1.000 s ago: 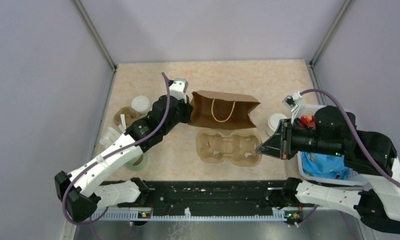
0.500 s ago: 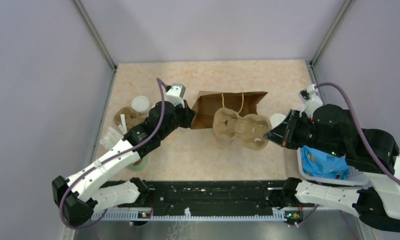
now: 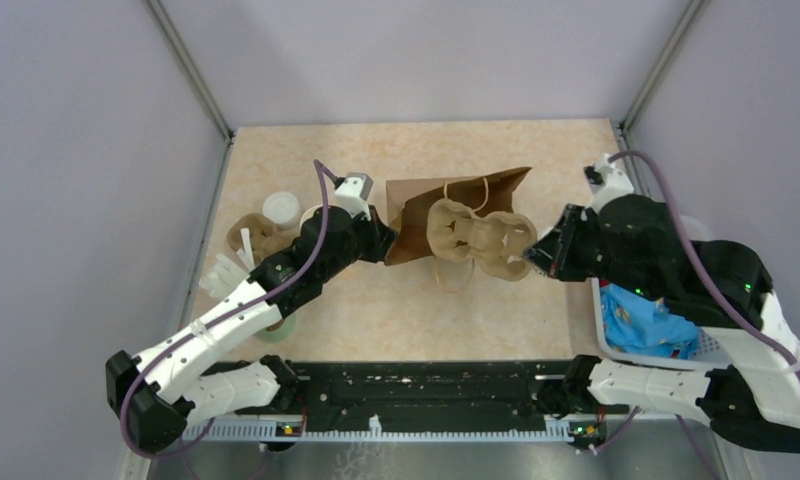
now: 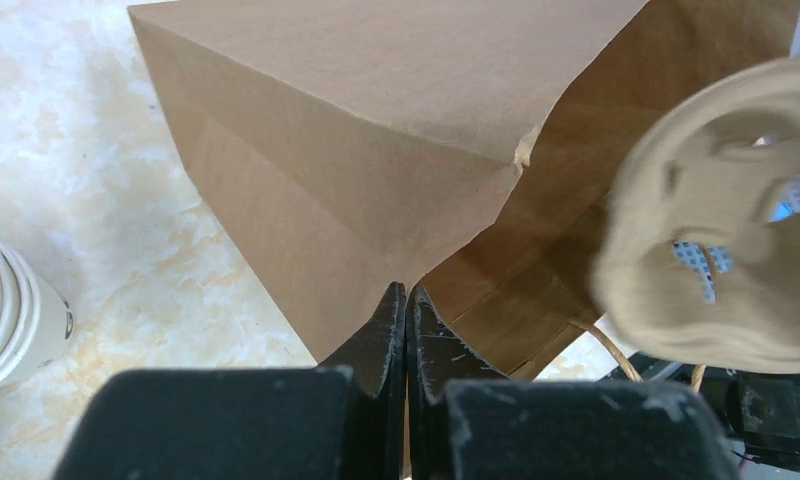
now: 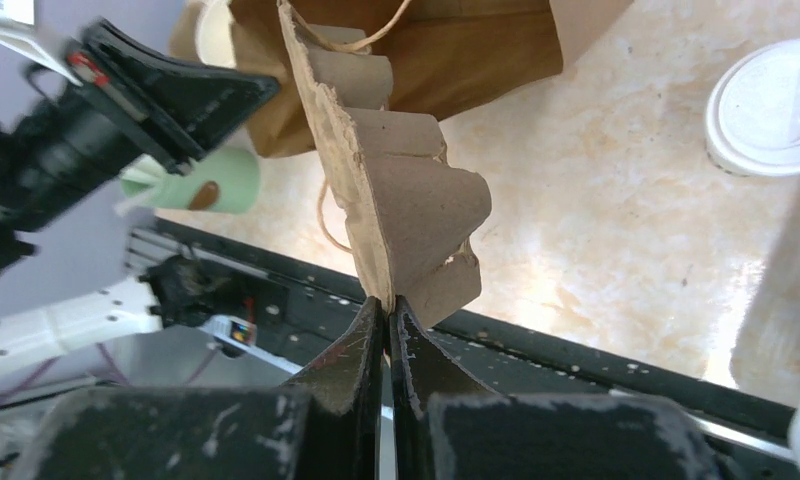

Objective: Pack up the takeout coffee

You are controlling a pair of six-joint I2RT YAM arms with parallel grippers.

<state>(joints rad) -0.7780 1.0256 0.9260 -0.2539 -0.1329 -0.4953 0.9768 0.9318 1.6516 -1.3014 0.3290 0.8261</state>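
Off beige marbled counter (image 3: 306, 160), tan pulp cup carrier (image 3: 481, 240) is now lifted bagward, pinched by right jaws; brown paper bag (image 3: 411, 215) is pinched by left jaws.

This is looking like a robotics lab bench, not a café. Plain lavender-grey panels (image 3: 76, 150) are boxing in the beige stone-patterned tabletop (image 3: 426, 150) on three sides, with bare aluminium posts (image 3: 188, 70) running up the corners. Two robot arms, the left arm (image 3: 226, 315) and the right arm (image 3: 676, 260), are standing bolted to a black rail (image 3: 426, 385) at the near edge, purple cables (image 3: 676, 190) looping off them. The coffee-shop goods are serving as props: a brown paper bag (image 3: 416, 205), a moulded-pulp cup carrier (image 3: 476, 235), the takeout coffee (image 5: 771, 105) and a white basket (image 3: 711, 350).
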